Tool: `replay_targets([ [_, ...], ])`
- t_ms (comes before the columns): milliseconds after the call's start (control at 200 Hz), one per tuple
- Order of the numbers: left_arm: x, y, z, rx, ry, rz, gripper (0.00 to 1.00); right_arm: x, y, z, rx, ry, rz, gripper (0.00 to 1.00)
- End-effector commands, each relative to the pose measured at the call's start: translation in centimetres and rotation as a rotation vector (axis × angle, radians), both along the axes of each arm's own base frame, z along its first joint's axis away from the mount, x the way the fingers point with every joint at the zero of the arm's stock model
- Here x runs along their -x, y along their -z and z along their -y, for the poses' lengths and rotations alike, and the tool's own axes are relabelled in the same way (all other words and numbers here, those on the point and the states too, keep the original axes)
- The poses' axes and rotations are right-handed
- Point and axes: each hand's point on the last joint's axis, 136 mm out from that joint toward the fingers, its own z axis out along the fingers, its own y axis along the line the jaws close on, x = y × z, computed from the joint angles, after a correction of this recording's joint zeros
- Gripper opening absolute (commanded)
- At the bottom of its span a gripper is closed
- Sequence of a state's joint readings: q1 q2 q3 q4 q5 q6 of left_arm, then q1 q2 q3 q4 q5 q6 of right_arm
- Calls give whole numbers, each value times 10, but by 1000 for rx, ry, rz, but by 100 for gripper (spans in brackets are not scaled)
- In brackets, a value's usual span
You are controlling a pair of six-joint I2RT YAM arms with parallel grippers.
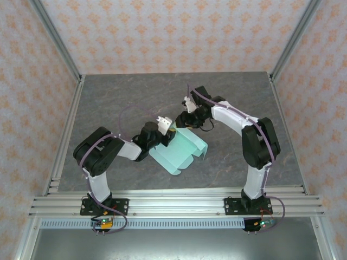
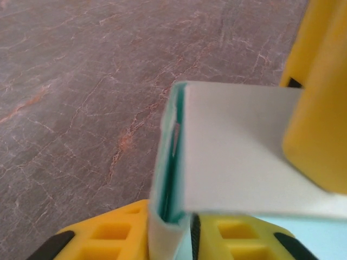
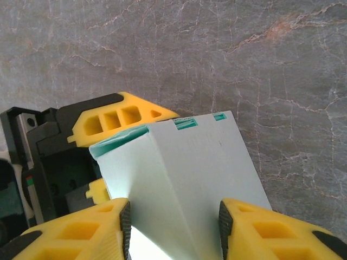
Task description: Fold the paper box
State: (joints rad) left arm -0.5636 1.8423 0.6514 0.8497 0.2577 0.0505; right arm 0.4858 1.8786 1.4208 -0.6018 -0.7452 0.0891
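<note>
Partly folded, the pale mint-green paper box [image 1: 181, 151] lies near the middle of the grey stone-patterned table [image 1: 119, 97], with its far edge raised between two robot arms. The left gripper [image 2: 169, 230] stands narrow around a doubled card wall, though whether it actually pinches the card cannot be told. The right gripper [image 3: 173, 216], jaws moderately apart, straddles an upright corner of the box from the opposite side. Whether it has a firm hold cannot be told either. The two grippers sit just beside each other.
</note>
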Motion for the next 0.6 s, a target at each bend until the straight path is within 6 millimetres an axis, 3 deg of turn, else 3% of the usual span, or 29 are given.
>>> replay_targets([
  [0, -10, -14, 15, 33, 15, 35, 14, 13, 16, 0, 10, -9, -52, 46],
  [155, -10, -12, 28, 18, 42, 22, 0, 15, 14, -2, -11, -13, -51, 47],
  [245, -5, -7, 30, 8, 51, 40, 0, 8, 6, 3, -11, 27, 15, 53],
  [455, -3, 4, 7, -33, -48, 20, 0, -7, -48, 28, -122, 180, 307, 63],
  [596, 0, -1, -7, 13, -82, -3, 0, 7, -74, 46, -125, 92, 604, 65],
])
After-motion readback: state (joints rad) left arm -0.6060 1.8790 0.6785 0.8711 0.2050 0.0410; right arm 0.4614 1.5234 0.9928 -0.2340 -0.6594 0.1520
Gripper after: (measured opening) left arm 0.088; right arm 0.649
